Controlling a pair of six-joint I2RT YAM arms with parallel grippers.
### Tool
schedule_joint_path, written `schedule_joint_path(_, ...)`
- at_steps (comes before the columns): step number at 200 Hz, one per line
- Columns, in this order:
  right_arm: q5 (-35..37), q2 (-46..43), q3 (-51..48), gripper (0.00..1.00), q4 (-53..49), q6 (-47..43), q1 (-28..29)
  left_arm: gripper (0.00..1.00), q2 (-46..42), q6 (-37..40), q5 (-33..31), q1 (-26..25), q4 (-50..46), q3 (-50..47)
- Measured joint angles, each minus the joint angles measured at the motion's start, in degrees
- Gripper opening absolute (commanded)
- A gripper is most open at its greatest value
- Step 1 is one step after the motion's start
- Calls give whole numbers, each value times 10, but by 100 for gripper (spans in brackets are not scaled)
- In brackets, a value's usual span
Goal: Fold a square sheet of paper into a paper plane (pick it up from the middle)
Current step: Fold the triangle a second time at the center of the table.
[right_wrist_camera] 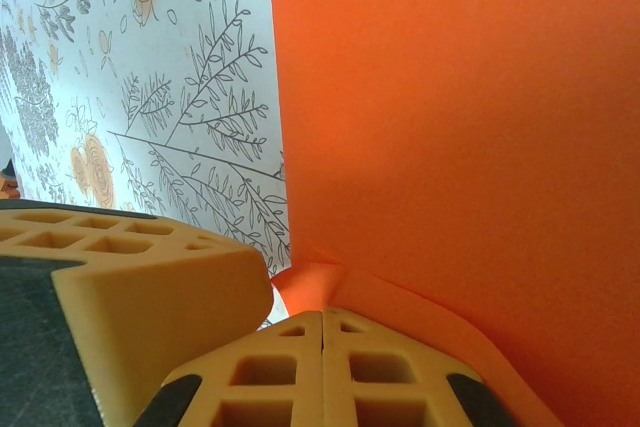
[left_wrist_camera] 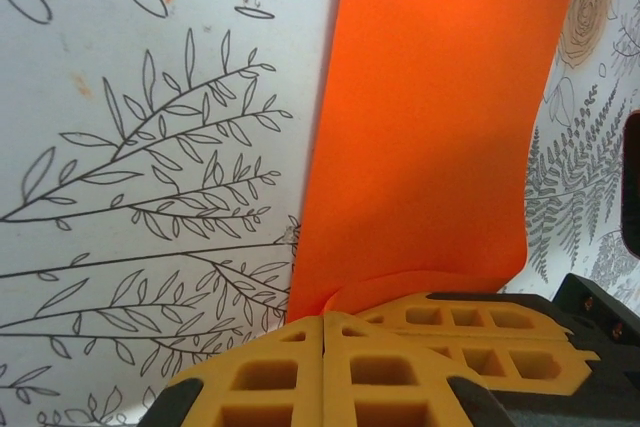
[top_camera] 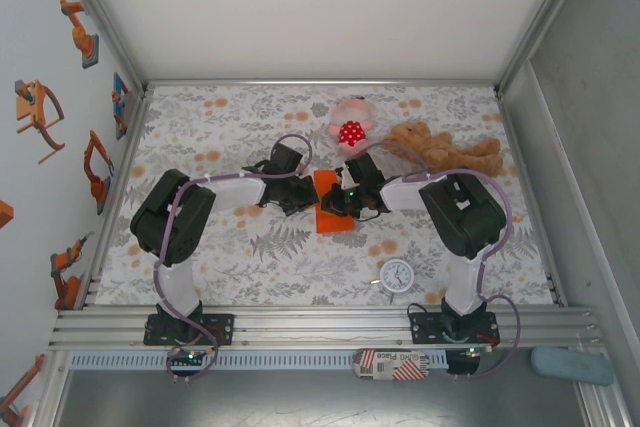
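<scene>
Together, left gripper (left_wrist_camera: 322, 332) and right gripper (right_wrist_camera: 322, 325) pinch a thin, bright orange square sheet of paper (top_camera: 336, 219).
Each pair of yellow jaws is clamped shut on a raised fold of the sheet; the rest lies flat on the floral-patterned tablecloth (top_camera: 220, 137), mid-table.

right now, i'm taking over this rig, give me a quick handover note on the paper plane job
Left gripper: shut on the edge of the orange sheet.
Right gripper: shut on it too, tips beside the left's.
Sheet lies mostly flat at the centre of the table, pinched edge curled up.
Done: both grips.
Left: the lift and the plane folds; no pointed dart yet.
</scene>
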Motion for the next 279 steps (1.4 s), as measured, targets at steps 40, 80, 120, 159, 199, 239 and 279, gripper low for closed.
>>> schedule_joint_path(40, 0, 0, 0, 0, 0, 0, 0, 0, 11, 0, -8, 0, -7, 3)
schedule_joint_path(80, 0, 0, 0, 0, 0, 0, 0, 0, 15, 2, -10, 0, -14, 9)
schedule_joint_path(120, 0, 0, 0, 0, 0, 0, 0, 0, 13, 7, -11, 0, -14, 9)
schedule_joint_path(159, 0, 0, 0, 0, 0, 0, 0, 0, -2, 7, -10, -1, -2, 7)
schedule_joint_path(199, 0, 0, 0, 0, 0, 0, 0, 0, -1, 6, -8, -1, 3, 5)
schedule_joint_path(239, 0, 0, 0, 0, 0, 0, 0, 0, 6, 6, -11, -1, 3, 4)
schedule_joint_path(279, 0, 0, 0, 0, 0, 0, 0, 0, 14, 7, -15, -1, 1, 4)
